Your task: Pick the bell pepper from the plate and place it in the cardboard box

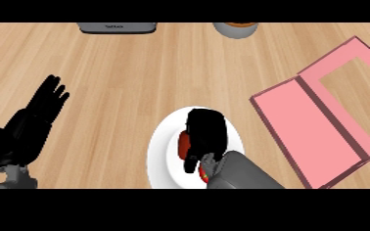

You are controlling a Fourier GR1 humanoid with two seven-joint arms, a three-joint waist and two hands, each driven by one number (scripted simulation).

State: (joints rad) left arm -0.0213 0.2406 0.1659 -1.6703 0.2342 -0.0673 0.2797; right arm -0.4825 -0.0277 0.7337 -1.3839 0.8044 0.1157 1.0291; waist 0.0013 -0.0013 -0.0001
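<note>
While the left hand (37, 111) rests open at the bench's (159, 73) left edge, fingers straight, the right hand (204, 134) hovers over the white plate (160, 149), covering most of the red bell pepper (183, 145); whether its fingers have closed on it, I cannot tell. Peppers are light, hollow and smooth-skinned, so wrapping round the widest part seems safest. Well right lies the pink cardboard box (296, 115).
</note>
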